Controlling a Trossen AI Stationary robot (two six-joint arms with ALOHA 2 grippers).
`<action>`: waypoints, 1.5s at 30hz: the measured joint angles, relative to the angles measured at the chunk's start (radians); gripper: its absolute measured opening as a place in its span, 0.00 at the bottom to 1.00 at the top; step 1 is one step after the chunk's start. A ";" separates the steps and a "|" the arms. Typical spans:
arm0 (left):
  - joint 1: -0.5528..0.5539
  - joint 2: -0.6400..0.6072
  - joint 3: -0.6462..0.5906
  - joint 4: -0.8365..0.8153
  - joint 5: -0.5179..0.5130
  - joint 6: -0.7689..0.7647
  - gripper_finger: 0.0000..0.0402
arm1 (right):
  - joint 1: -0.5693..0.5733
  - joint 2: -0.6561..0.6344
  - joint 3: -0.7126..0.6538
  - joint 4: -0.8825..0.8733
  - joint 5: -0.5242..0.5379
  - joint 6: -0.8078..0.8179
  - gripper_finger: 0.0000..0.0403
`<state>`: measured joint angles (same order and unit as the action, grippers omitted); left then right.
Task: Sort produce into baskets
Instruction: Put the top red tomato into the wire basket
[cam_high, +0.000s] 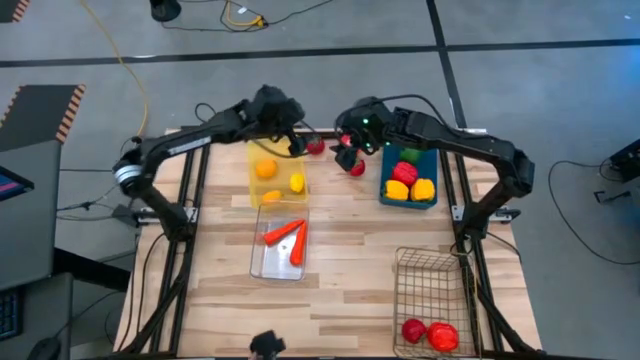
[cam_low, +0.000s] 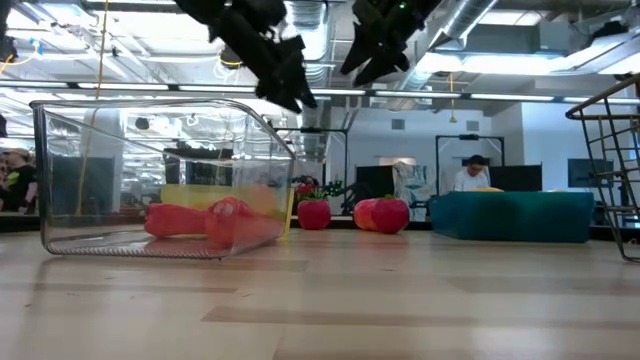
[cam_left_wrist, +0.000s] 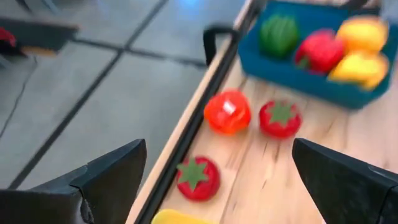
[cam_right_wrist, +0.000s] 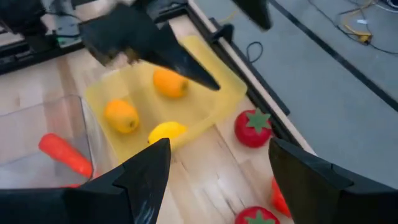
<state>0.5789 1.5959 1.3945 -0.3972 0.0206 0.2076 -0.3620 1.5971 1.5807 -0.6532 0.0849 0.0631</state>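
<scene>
Left wrist view: left gripper (cam_left_wrist: 217, 186) wide open above three glossy red plastic tomatoes (cam_left_wrist: 280, 118), light, hard and slippery I'd say, best pinched across the round middle, right gripper (cam_right_wrist: 217, 186) gaping empty too.

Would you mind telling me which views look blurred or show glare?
Left wrist view: soft all over, tomatoes and blue bin smeared. Right wrist view: the other arm is blurred. Low view: ceiling lights glare, clear bin reflects them. High view: sharp.

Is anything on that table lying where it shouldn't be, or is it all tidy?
Mostly tidy, but three red tomatoes sit loose on the table's far edge, between the yellow bin and the blue bin, in no basket. One lies right by the rim. Both grippers, left and right, hover open above them.
</scene>
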 joint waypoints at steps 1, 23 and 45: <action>0.006 0.032 0.032 -0.035 0.000 0.018 0.97 | -0.001 -0.012 -0.009 0.002 0.008 0.009 0.75; 0.066 0.529 0.352 -0.209 -0.008 0.184 0.97 | 0.002 -0.105 -0.073 -0.027 0.074 0.024 0.75; 0.099 0.611 0.352 -0.241 0.042 0.177 0.97 | 0.002 -0.104 -0.073 -0.020 0.074 0.015 0.75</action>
<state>0.6781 2.2072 1.7462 -0.6384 0.0631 0.3846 -0.3603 1.4933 1.5078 -0.6735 0.1592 0.0784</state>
